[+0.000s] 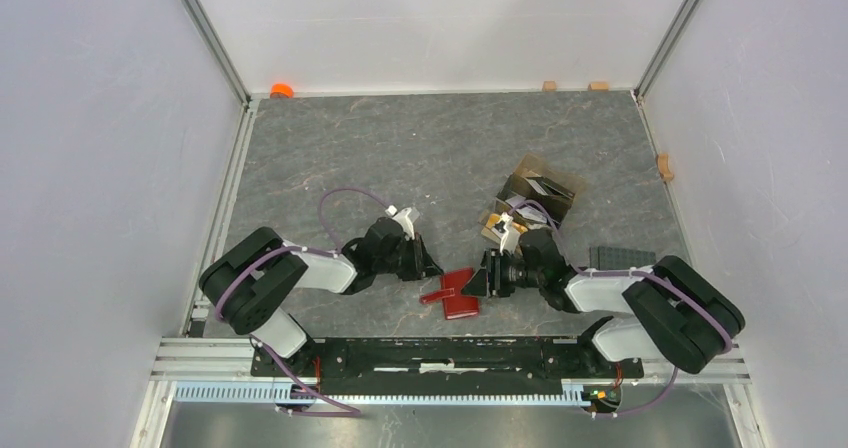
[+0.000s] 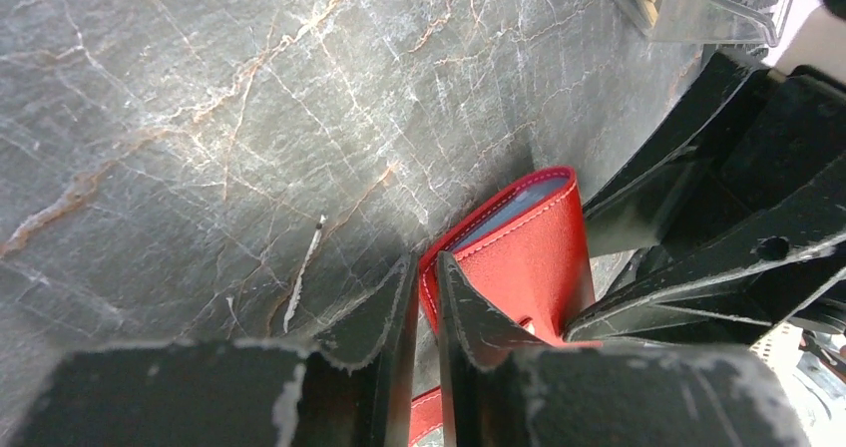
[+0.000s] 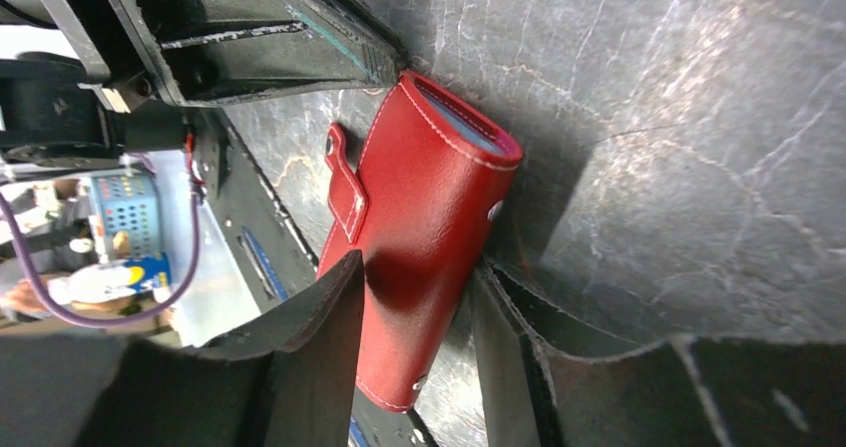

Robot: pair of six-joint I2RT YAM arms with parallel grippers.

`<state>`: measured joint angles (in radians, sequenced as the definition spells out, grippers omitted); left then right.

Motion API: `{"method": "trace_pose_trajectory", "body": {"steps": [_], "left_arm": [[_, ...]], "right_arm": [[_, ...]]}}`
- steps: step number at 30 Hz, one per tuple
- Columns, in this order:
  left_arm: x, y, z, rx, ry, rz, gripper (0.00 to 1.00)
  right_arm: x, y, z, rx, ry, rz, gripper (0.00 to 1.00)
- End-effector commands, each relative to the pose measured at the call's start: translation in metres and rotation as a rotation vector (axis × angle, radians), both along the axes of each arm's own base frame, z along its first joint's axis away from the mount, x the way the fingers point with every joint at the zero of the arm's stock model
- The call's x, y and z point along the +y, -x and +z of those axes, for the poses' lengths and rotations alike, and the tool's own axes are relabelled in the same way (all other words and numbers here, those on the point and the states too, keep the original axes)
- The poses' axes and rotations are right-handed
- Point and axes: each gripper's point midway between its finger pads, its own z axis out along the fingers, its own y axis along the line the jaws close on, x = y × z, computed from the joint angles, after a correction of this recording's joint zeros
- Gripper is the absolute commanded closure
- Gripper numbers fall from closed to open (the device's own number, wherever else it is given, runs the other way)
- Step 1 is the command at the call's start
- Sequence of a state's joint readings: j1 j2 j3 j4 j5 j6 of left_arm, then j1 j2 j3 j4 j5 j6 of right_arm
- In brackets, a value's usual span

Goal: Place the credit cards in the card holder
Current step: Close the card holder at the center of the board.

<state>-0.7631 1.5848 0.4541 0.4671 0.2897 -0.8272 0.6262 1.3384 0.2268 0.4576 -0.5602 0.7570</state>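
Note:
The red leather card holder (image 1: 458,296) lies on the dark stone table between my two grippers. My right gripper (image 1: 483,275) straddles its body, and in the right wrist view the jaws (image 3: 419,262) are closing on the holder (image 3: 429,188) from both sides. My left gripper (image 1: 428,265) is at the holder's open end; in the left wrist view its jaws (image 2: 426,262) are almost together, pinching the holder's (image 2: 529,247) stitched lip. A light blue card (image 2: 519,206) sits inside the holder, its edge also showing in the right wrist view (image 3: 454,118). No orange card shows.
An open cardboard box (image 1: 545,190) with white and tan pieces stands just behind the right gripper. A dark flat ribbed rectangle (image 1: 620,258) lies to its right. Small tan blocks (image 1: 549,85) sit along the back and right walls, an orange cap (image 1: 281,90) in the back left corner.

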Motion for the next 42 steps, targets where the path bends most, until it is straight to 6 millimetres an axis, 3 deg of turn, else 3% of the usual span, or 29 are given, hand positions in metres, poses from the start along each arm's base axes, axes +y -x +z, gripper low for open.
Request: {"method": "trace_pose_trajectory", "body": {"steps": [1,6,10,13,17,19,22,25,28,34,40,42], "left_arm": [[0.031,0.03,-0.041,0.121,-0.131,0.019,0.8],[0.03,0.029,-0.037,0.106,-0.116,0.019,0.8],[0.028,0.028,-0.029,0.089,-0.098,0.017,0.79],[0.026,0.02,-0.011,0.064,-0.096,0.014,0.67],[0.03,-0.001,0.045,-0.026,-0.103,0.007,0.4],[0.048,-0.008,0.065,-0.051,-0.169,0.025,0.25],[0.074,-0.024,0.102,-0.089,-0.175,0.06,0.16],[0.101,-0.039,0.131,-0.125,-0.173,0.106,0.12],[0.123,-0.047,0.152,-0.16,-0.194,0.148,0.09],[0.143,-0.052,0.157,-0.166,-0.198,0.189,0.09],[0.144,-0.05,0.143,-0.143,-0.196,0.193,0.09],[0.142,-0.049,0.135,-0.125,-0.187,0.187,0.09]], "right_arm": [[0.017,-0.006,0.019,0.003,-0.135,-0.062,0.53],[0.024,-0.013,0.023,-0.006,-0.169,-0.101,0.63],[0.028,-0.019,0.028,-0.043,-0.171,-0.108,0.9],[0.026,-0.025,0.031,-0.095,-0.126,-0.104,1.0],[0.014,-0.057,0.038,-0.272,0.105,-0.093,1.0],[0.01,-0.075,0.055,-0.41,0.216,-0.054,1.0],[0.015,-0.093,0.089,-0.641,0.367,0.036,1.0],[0.019,-0.102,0.099,-0.81,0.525,0.101,1.0],[0.021,-0.109,0.096,-0.938,0.626,0.109,1.0],[0.028,-0.096,0.087,-1.193,0.844,0.146,1.0],[0.042,-0.052,0.078,-1.39,1.054,0.292,0.99],[0.047,-0.038,0.069,-1.376,1.032,0.338,0.86]]}}
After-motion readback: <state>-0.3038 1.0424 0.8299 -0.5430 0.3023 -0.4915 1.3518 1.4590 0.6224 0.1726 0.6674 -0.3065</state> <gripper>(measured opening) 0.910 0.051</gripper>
